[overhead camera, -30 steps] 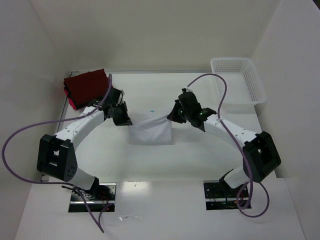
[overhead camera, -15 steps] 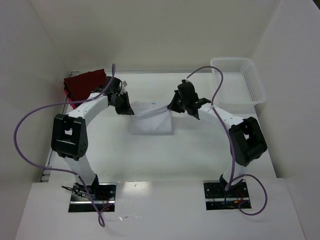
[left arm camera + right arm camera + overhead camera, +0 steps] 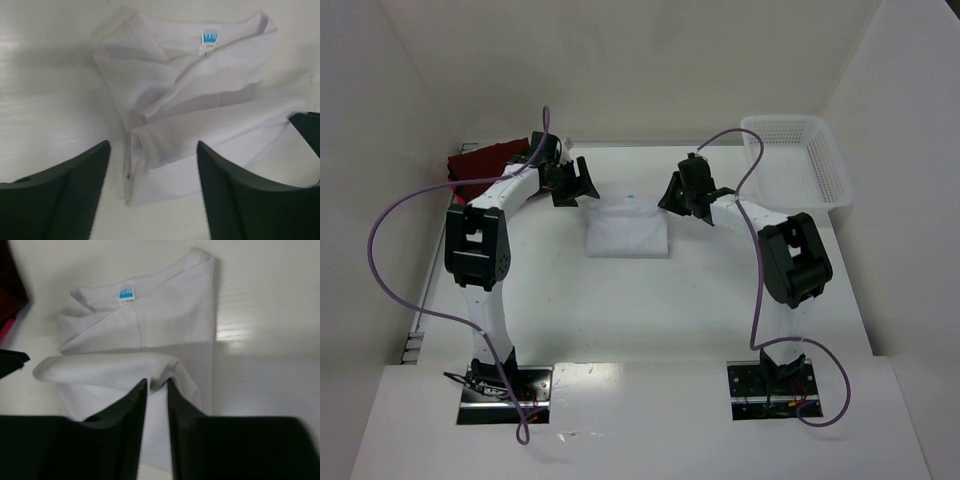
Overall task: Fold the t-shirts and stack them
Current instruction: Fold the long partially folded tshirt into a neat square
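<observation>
Lying flat, white t-shirt (image 3: 627,236), collar pointing far-side

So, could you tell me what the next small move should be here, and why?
Probably open the right gripper and let go. It pinches the folded-over edge of the white shirt, which lies doubled over, and the left gripper stands wide open, holding nothing.

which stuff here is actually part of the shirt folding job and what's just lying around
Part of the job:
white t-shirt, partly folded, mid-table between the two arms
dark red t-shirts, folded, at the far left corner

Just lying about:
white mesh basket, at the far right
</observation>
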Robot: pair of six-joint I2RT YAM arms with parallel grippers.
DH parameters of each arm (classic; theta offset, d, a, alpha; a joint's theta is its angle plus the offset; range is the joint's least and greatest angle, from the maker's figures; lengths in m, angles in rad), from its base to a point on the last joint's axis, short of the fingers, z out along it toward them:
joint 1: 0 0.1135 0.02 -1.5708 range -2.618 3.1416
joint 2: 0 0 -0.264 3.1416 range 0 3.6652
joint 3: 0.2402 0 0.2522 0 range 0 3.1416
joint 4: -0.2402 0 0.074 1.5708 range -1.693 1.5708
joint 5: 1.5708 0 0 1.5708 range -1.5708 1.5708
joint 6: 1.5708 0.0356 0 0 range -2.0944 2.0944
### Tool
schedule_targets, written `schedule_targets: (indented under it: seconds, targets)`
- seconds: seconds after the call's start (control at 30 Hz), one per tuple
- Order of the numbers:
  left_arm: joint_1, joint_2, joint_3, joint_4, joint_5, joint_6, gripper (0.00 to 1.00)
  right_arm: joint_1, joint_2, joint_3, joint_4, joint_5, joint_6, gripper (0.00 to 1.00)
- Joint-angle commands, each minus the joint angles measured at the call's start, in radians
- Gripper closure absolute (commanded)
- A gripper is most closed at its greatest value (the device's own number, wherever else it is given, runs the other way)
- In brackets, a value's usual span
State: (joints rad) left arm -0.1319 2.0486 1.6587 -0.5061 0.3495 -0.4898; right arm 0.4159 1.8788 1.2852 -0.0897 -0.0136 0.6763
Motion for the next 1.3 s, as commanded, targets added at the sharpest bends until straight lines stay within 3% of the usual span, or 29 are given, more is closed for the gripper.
schedule_targets:
  seconds: [0.0,0.17,0.37,0.73,1.1,1.17,1.27]
  targets:
    - [0.008,0.042,0.073,0.028,0.018,0.029,0.16,-0.023,0.043,0.086,0.076,0.027,-0.029,0.61]
    - [0.036,0.001,0.024,0.065,0.034,0.039,0.1,-0.023,0.057,0.108,0.067,0.054,-0.06,0.2]
    - [0.037,-0.065,-0.127,0.167,0.155,0.088,0.15,-0.023,0.003,0.034,0.107,0.064,-0.069,0.2]
    - [0.037,0.01,-0.108,0.215,0.207,0.119,0.31,-0.023,0.094,0.049,0.096,0.029,-0.15,0.46]
    - [0.037,0.076,-0.044,0.181,0.238,0.146,0.29,-0.023,0.166,0.091,0.077,-0.003,-0.167,0.47]
    - [0.037,0.095,-0.031,0.172,0.238,0.146,0.31,-0.023,0.176,0.101,0.077,-0.012,-0.169,0.52]
    - [0.019,0.116,-0.004,0.17,0.238,0.146,0.38,-0.023,0.187,0.112,0.077,-0.014,-0.169,0.7]
